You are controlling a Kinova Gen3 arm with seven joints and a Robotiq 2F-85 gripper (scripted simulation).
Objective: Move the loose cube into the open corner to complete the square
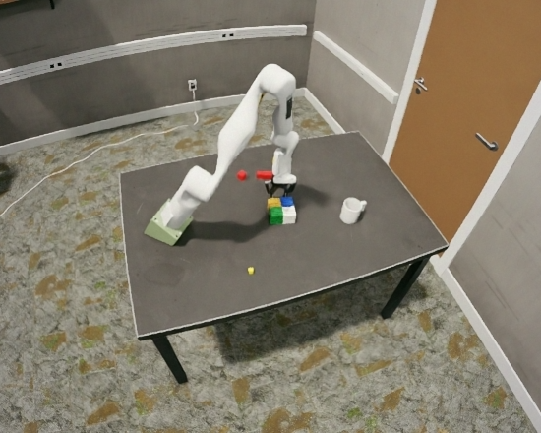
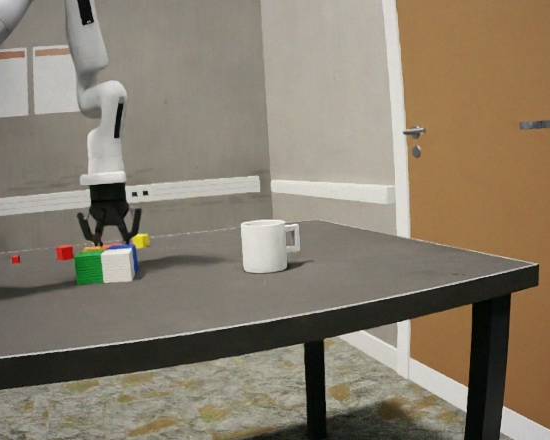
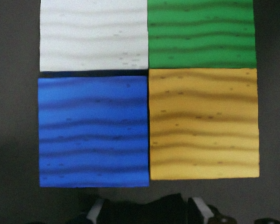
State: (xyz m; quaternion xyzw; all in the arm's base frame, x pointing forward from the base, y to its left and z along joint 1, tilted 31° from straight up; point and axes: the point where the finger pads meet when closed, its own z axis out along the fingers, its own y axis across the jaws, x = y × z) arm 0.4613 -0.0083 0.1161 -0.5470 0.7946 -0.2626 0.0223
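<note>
Four cubes stand together in a square on the table (image 1: 327, 256): white (image 1: 288, 214) (image 2: 117, 265) (image 3: 93, 35), green (image 1: 275, 216) (image 2: 88, 267) (image 3: 201, 32), blue (image 1: 287, 201) (image 3: 93, 130) and yellow (image 1: 273, 202) (image 3: 203, 122). In the wrist view the blue cube's side meets the yellow one, and a thin dark line shows between blue and white. My gripper (image 1: 278, 193) (image 2: 109, 235) (image 3: 146, 212) hangs just above the blue and yellow cubes, fingers apart, holding nothing.
A white mug (image 1: 351, 211) (image 2: 264, 246) stands to the right of the cubes. A red cube (image 1: 241, 175) (image 2: 64, 252) and a red block (image 1: 264, 174) lie behind them. A small yellow piece (image 1: 251, 270) lies near the front. The arm's base (image 1: 166, 228) is at the left.
</note>
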